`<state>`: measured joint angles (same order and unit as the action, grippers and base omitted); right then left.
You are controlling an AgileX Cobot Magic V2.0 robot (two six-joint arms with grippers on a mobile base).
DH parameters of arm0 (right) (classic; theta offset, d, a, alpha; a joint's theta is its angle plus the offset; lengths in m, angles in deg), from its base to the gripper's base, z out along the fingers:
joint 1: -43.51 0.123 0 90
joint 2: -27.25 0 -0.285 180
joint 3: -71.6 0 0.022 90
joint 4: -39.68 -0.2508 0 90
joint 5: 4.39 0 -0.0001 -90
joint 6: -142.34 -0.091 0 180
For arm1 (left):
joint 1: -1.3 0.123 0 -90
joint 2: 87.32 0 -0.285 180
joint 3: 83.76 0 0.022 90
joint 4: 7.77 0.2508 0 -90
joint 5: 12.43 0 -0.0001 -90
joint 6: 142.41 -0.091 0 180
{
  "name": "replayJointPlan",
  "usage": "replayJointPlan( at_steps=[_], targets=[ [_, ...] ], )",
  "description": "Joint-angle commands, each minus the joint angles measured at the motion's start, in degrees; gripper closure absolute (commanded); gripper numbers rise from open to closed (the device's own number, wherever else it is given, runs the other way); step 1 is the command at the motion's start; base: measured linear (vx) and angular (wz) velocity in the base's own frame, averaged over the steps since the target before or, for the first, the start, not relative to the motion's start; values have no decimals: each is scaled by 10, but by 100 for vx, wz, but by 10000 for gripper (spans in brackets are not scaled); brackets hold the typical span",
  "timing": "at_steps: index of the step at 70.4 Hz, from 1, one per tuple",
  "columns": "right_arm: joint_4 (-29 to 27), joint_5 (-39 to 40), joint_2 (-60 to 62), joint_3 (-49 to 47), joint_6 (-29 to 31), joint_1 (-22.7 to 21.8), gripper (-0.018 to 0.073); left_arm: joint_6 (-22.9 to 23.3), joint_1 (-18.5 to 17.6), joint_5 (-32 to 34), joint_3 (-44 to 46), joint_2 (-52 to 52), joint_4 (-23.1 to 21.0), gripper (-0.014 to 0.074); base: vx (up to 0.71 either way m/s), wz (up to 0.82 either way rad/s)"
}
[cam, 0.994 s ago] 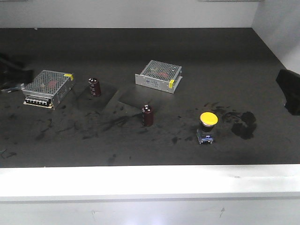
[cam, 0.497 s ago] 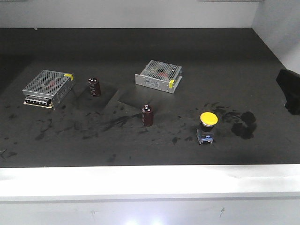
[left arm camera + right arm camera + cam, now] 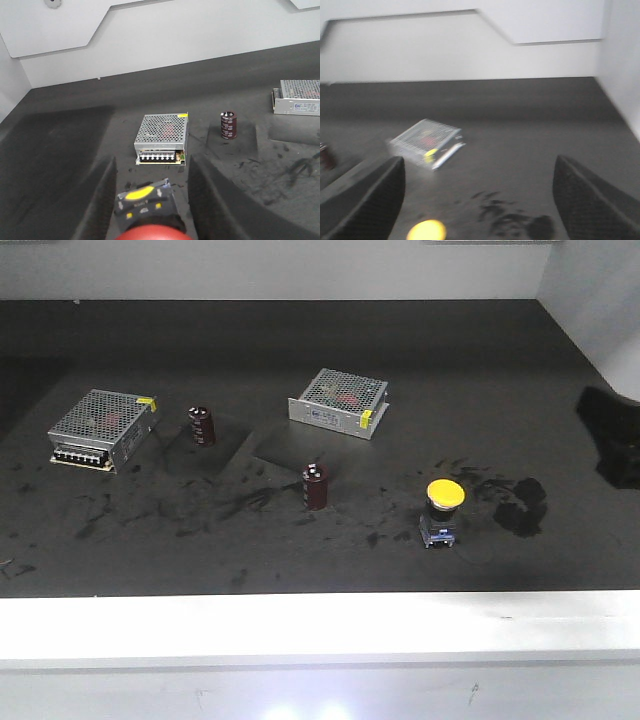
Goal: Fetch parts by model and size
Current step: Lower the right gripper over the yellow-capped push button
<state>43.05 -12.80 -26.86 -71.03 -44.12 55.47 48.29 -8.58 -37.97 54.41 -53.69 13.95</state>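
Red-capped switch (image 3: 152, 233) sits in the left end effector (image 3: 152, 175), its fingers (image 3: 102, 200) narrowed around it and its dark base pointing away from the wrist camera. We judge one of two parts already fetched.

Near the front of the worktop (image 3: 300, 560), the yellow-capped switch (image 3: 444, 508) stands upright and untouched. The right end effector (image 3: 480, 175) hangs spread wide and empty, with the yellow cap low and left in its view. We read the next move as a shift left and down to centre the cap before closing.

Beyond stand the near capacitor (image 3: 315, 486) and the far capacitor (image 3: 202, 425), then the right power supply box (image 3: 339, 402) and the left power supply box (image 3: 103, 428), none wanted.

The right wrist view is blurred. The red cap is cut off at the frame's foot, so we cannot see where the fingers meet it.
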Motion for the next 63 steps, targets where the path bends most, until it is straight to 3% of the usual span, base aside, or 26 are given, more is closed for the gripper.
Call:
replayJointPlan(
  at_steps=[1, 13, 44, 63],
  targets=[
    [28, 9, -21, -46, 8, 39, -8, 0, 1, 45, 14, 2, 7, 604, 0, 0],
    [47, -107, -111, -146, -1, 93, -8, 0, 1, 45, 14, 2, 7, 604, 0, 0],
    [42, -472, -358, -437, -76, 96, 28, 0, 1, 45, 14, 2, 7, 604, 0, 0],
    [39, -610, -470, -541, -79, 96, 34, 0, 1, 45, 14, 2, 7, 604, 0, 0]
  ],
)
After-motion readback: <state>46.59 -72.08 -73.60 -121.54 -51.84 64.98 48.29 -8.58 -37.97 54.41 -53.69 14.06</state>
